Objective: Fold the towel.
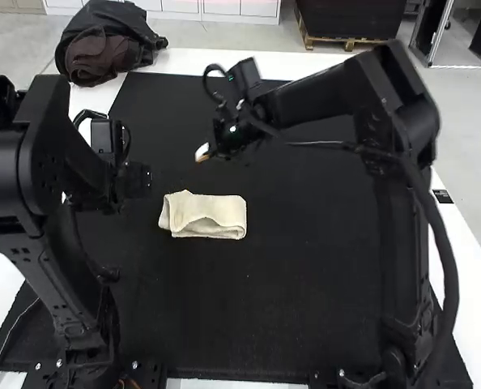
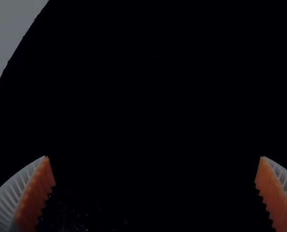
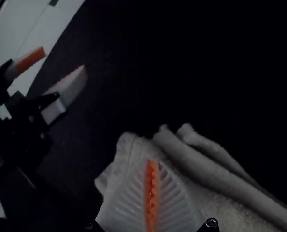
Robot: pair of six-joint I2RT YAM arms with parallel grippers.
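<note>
Jointed and black, the left arm is holding its white-ribbed gripper wide open, while the right gripper, orange pads together, is hovering near the folded cream towel on the black mat, whose puckered layer probably wants light pressing without dragging.

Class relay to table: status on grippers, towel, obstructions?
Left gripper open, empty. Right gripper shut. Towel folded on black mat, ungripped. Dark bundle at far-left corner, away from towel.

The right tool is closed before the folded towel, the left tool open.
</note>
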